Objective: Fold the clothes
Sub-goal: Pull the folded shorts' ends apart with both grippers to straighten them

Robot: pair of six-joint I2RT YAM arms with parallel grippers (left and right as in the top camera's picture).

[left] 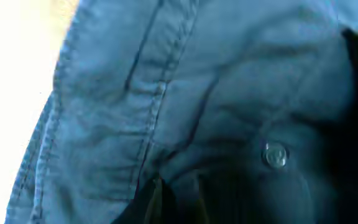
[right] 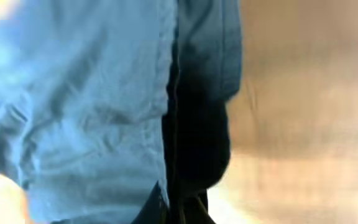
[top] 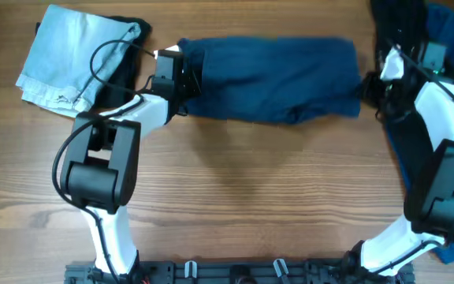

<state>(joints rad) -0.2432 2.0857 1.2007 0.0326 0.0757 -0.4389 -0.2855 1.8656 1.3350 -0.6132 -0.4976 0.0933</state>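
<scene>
The dark navy-blue shorts (top: 270, 79) lie folded in a long band across the back of the table. My left gripper (top: 184, 75) is slightly open at their left end; the left wrist view is filled with their cloth (left: 185, 93), seams and a metal button (left: 274, 155). My right gripper (top: 366, 84) is shut on their right end; the right wrist view shows the cloth (right: 86, 106) pinched at its jaws (right: 180, 208) over the wood.
A folded light-blue denim garment (top: 69, 55) lies at the back left on a black garment (top: 132, 33). A pile of dark and brighter blue clothes (top: 448, 35) lies at the back right and runs down the right edge.
</scene>
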